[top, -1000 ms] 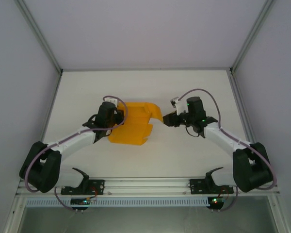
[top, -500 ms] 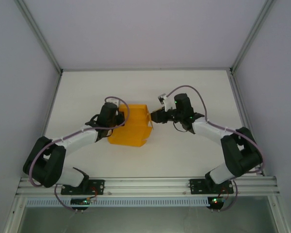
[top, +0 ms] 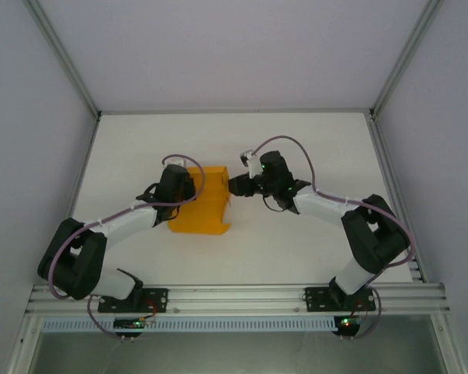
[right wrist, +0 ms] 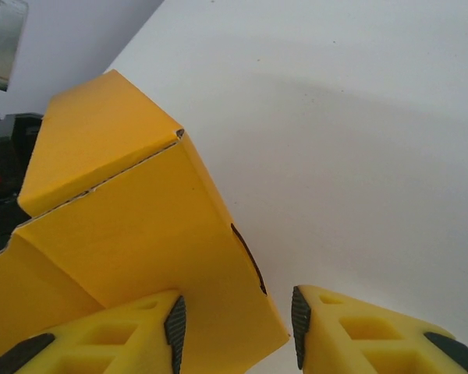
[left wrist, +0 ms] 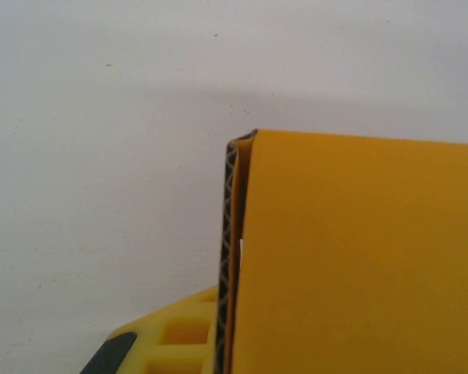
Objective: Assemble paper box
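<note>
The paper box (top: 199,212) sits about mid-worktop, a bit left of centre, and it's half folded. From the top view, a flat orange panel lies toward the near side and walls stand up at the far end. The left wrist view shows the cut edge is fluted, so this is thin corrugated card. My guess is it's super light, stiff across a panel, floppy at the creases, and springy enough that flaps want to pop back open. The face looks smooth, so it's probably a bit slippy against the pads too. I'd take it by the edge of a wall or flap, close to a crease, and not squeeze hard or the flutes will crush

The right tool (right wrist: 235,321) is at the box's right side with its jaws spread. A flap corner pokes into the gap and seems to lean on the pad at the right of that view, but nothing is pinched. The left tool (top: 181,187) is at the box's far-left corner. Its wrist view has one yellow finger (left wrist: 179,343) right beside a standing wall and the other hidden behind the card, so I can't tell if it's clamped. There's plain white worktop (top: 296,249) all round
</note>
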### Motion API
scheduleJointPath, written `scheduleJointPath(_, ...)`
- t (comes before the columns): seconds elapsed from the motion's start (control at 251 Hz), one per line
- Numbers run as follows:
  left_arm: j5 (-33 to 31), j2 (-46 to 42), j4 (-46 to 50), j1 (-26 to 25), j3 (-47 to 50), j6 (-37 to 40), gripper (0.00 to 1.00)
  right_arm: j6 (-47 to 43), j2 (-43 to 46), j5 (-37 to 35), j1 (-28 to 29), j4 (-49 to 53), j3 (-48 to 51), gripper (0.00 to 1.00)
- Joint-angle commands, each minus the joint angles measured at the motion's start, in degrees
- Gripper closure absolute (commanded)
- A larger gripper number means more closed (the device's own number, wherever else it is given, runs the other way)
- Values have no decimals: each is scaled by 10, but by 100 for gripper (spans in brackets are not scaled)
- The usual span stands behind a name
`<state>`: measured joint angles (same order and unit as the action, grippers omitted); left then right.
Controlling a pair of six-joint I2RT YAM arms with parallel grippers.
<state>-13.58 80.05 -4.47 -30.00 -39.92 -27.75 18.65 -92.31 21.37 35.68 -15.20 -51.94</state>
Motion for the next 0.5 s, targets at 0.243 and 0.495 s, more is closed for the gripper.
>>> scheduleJointPath(0.243, -46, -19, -15, 6, 3, -60, 99, 0, 81, -86, 22, 92, 23, 26)
scheduleJointPath(0.495, -72, -61, -60, 21, 26, -95, 98, 100, 194, -131, 6, 126, 90, 1)
